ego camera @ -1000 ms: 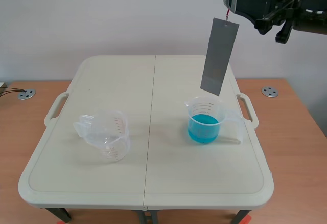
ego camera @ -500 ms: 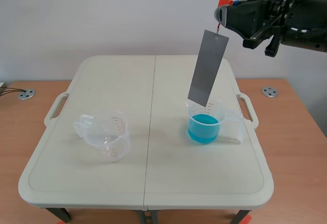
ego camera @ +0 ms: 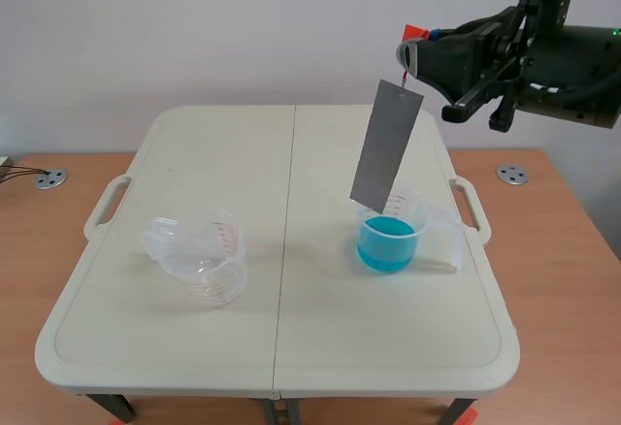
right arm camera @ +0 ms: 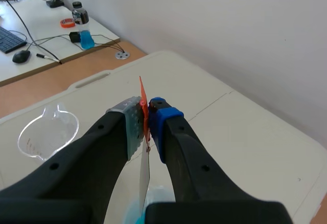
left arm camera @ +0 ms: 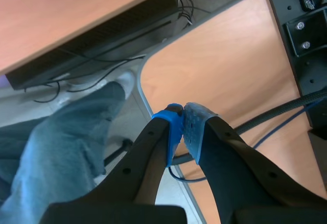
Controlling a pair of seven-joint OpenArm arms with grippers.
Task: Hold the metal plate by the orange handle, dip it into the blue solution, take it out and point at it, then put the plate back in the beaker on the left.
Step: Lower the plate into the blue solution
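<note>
Scene view: the left beaker (ego camera: 199, 258) is seen empty, and the right beaker (ego camera: 390, 236) is part filled with blue solution (ego camera: 386, 246). The plate (ego camera: 385, 147) is hung tilted from the right gripper (ego camera: 412, 51), its lower end at the right beaker's rim. The right arm is held high.

Left wrist view: the left gripper (left arm camera: 183, 127) is pressed together on nothing.

Right wrist view: the orange handle (right arm camera: 143, 106) is pinched between the pads, and the plate is seen edge-on beneath.

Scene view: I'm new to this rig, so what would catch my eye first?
A grey metal plate hangs tilted from the right gripper, pinched by its orange handle, above the right half of the table. At its lower edge stands the beaker of blue solution; an empty beaker sits on the left half.
</note>
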